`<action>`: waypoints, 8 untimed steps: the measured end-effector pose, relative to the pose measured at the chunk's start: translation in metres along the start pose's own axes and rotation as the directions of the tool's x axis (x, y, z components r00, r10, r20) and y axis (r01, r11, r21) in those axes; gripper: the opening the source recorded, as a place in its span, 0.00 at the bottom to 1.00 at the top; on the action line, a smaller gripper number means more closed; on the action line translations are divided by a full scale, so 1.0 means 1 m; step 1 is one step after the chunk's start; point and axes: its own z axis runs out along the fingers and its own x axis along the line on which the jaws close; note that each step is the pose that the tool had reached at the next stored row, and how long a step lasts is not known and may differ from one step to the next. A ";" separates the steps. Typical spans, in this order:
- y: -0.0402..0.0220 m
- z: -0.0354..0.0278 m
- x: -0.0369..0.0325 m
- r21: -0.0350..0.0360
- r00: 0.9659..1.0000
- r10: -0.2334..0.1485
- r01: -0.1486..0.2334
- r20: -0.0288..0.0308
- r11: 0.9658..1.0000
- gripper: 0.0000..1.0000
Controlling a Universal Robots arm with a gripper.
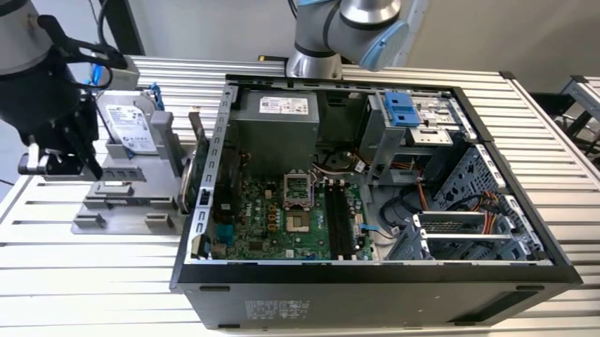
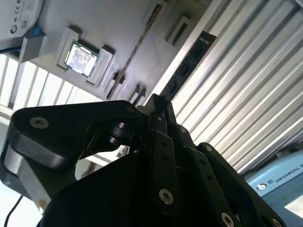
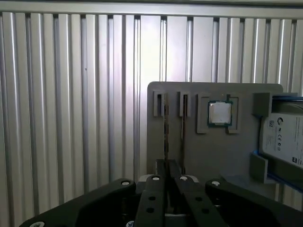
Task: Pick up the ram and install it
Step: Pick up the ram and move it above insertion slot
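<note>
The gripper (image 1: 61, 165) hangs over a grey holder tray (image 1: 122, 210) at the exterior view's left, on the ribbed aluminium table (image 1: 94, 281) beside the open computer case (image 1: 375, 281). The case's side wall stands between the tray and the green motherboard (image 1: 272, 225), where the black memory slots (image 1: 339, 217) lie next to the CPU socket (image 1: 298, 189). The tray also carries a hard drive (image 1: 129, 126) in a blue frame. Both wrist views show a square silver CPU chip (image 3: 220, 113) seated in its own pocket of the tray, apart from the fingers. The ram (image 2: 187, 66) is at the tray's outer side, along the edge nearest the bare table ribs. Beside it is a second ram stick (image 3: 183, 123). In the second wrist view the jaws appear pressed together on the stick's near end. The stick's long axis runs straight away from the fingertips and parallel to the table ribs. It stands on its long edge: the first wrist view sees it as a thin dark line (image 3: 165, 132), while the second wrist view shows its flat face with black chips. It is raised clear of its slot.
</note>
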 end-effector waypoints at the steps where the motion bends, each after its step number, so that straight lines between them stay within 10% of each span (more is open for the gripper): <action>1: 0.0000 -0.0042 -0.0001 0.000 1.000 0.000 0.000 0.000 1.000 0.00; 8: 0.0006 -0.0361 -0.0009 0.000 1.000 0.000 0.000 0.000 1.000 0.00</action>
